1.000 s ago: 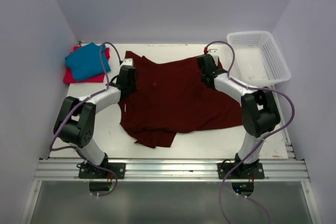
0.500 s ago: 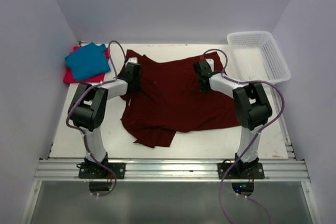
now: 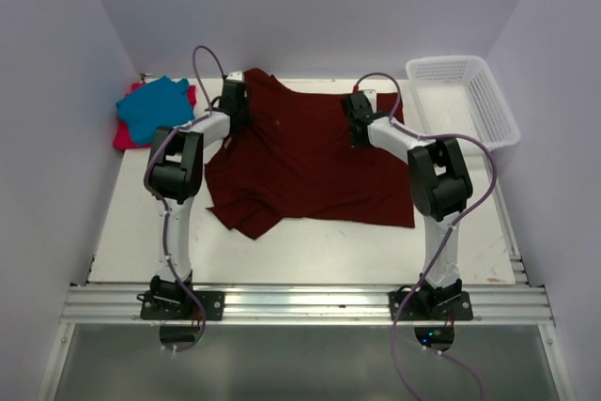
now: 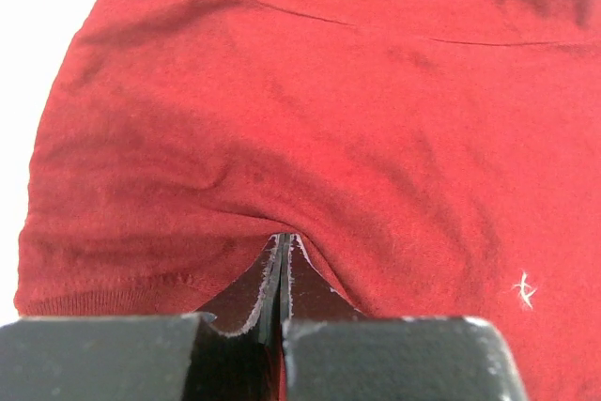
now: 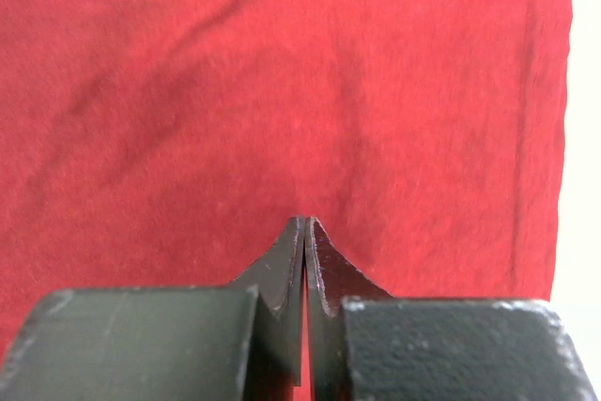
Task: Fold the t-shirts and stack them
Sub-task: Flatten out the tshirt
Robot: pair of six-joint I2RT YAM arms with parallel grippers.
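Note:
The dark maroon t-shirt [image 3: 300,161] lies spread over the middle of the table, its lower left part bunched in a fold. My left gripper [image 3: 234,93] is shut on the shirt's far left edge; the cloth [image 4: 310,119] fills the left wrist view. My right gripper [image 3: 357,106] is shut on the shirt's far right part, well inside the edge, where the cloth [image 5: 282,91] fills the right wrist view. The teal blue t-shirt [image 3: 155,108] lies folded on the red-pink t-shirt [image 3: 124,135] at the far left.
A white mesh basket [image 3: 462,100] stands at the far right corner. Both arms reach far forward over the table [image 3: 310,251]. Grey walls close in the left, right and back sides.
The left gripper has moved toward the back of the table, dragging the maroon shirt's far edge with it. The shirt has slid back and stretched flatter.

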